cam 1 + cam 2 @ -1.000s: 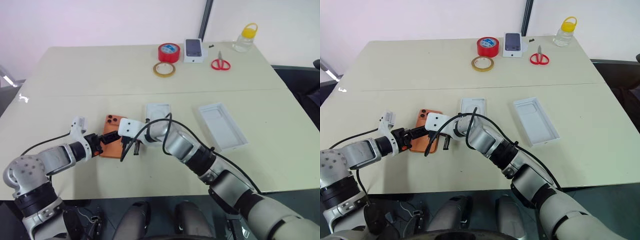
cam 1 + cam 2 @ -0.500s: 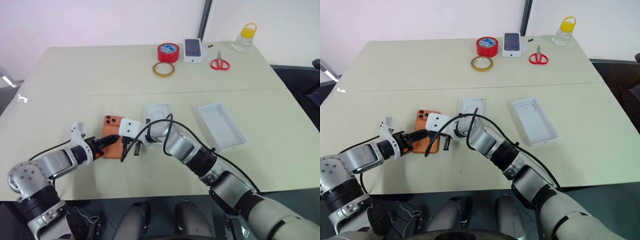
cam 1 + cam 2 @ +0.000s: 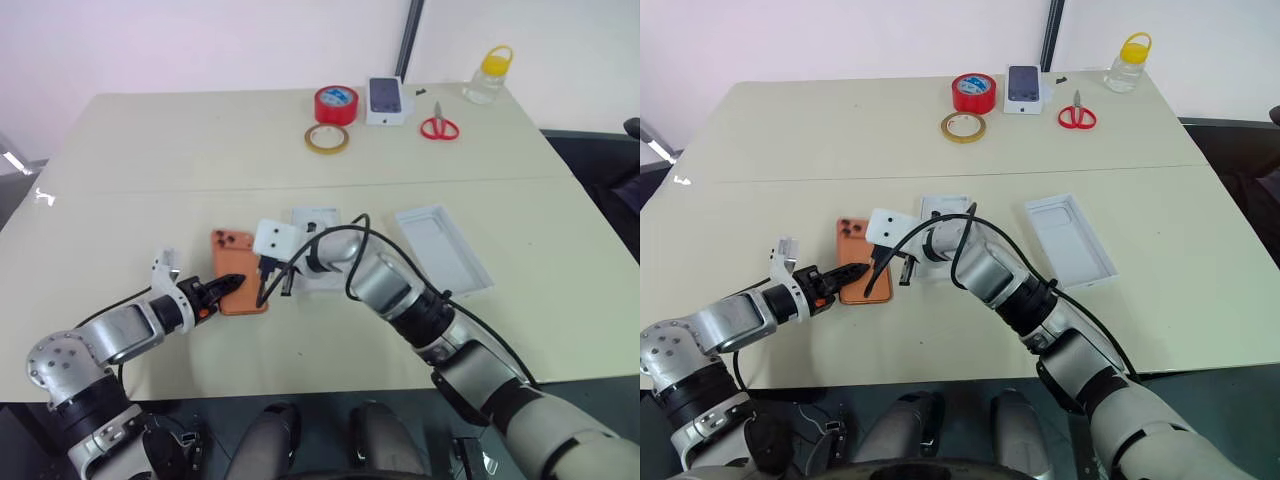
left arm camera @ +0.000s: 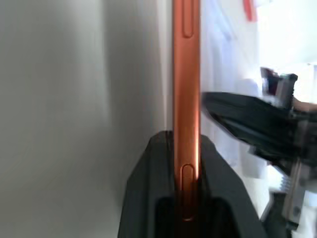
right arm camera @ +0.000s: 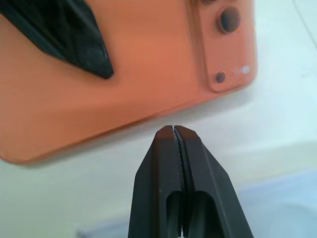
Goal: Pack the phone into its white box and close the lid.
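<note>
The orange phone [image 3: 240, 275] lies back up on the table in front of me, its lenses at the far end. My left gripper [image 3: 226, 288] is shut on the phone's near left edge. The left wrist view shows the phone [image 4: 186, 74] edge-on, clamped between both fingers [image 4: 153, 173]. My right gripper [image 5: 173, 130] is shut on nothing, its tips just off the phone's right long edge [image 5: 138, 74]. The white box [image 3: 445, 250] sits open and empty to the right. The lid is off.
The other half of the white box [image 3: 316, 218] lies partly under my right arm. At the far edge stand a red tape roll [image 3: 338, 104], a yellowish tape ring [image 3: 328, 138], a small white box picturing a dark phone [image 3: 388, 100], red scissors [image 3: 440, 127] and a yellow-capped bottle [image 3: 487, 78].
My left gripper went from open to shut on the phone's edge. My right gripper lifted off the phone and moved a little to the right, staying shut.
</note>
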